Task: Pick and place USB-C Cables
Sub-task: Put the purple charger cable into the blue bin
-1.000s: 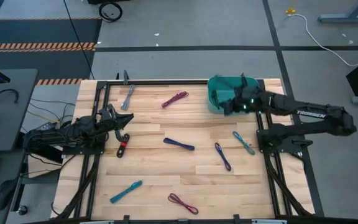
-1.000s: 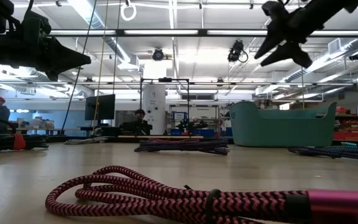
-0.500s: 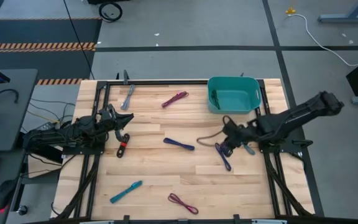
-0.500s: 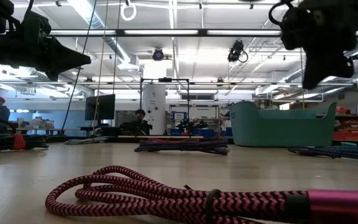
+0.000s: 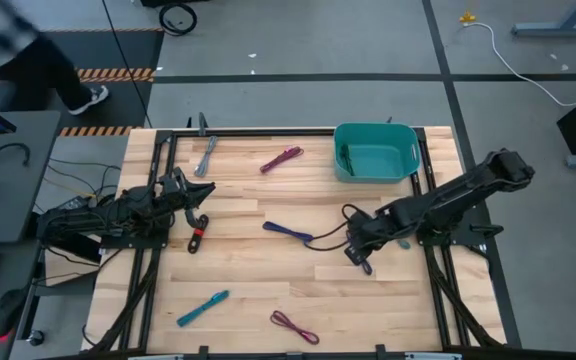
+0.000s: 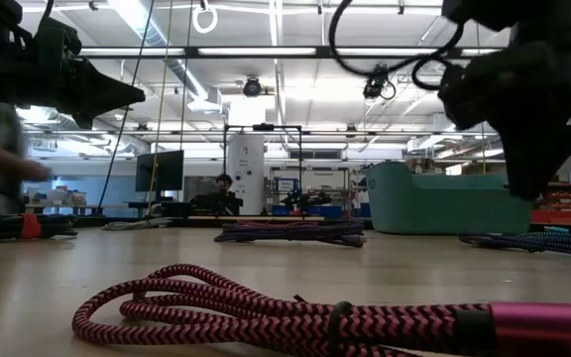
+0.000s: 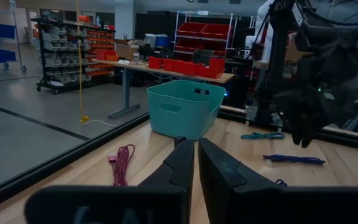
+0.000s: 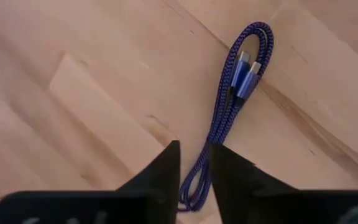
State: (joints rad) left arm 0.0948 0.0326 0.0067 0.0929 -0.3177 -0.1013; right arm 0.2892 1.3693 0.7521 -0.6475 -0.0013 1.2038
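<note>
My right end effector (image 5: pixel 358 246) hangs low over the tabletop (image 5: pixel 268 270), right above the purple USB-C cable (image 8: pixel 229 115), and this is the cable my next move turns on. In my right wrist view its bundle runs lengthwise straight out ahead of my two fingers, its near loop sitting in the narrow gap between them and its two plugs at the far end. My fingers (image 8: pixel 160 171) stand only slightly apart and grip nothing; they straddle the bundle's long axis, so I judge a straight descent should seat it between them. The teal bin (image 5: pixel 374 152) lies beyond, toward the table's far edge. My left end effector (image 5: pixel 194 204) waits closed and empty at the left side, much farther from this cable.
</note>
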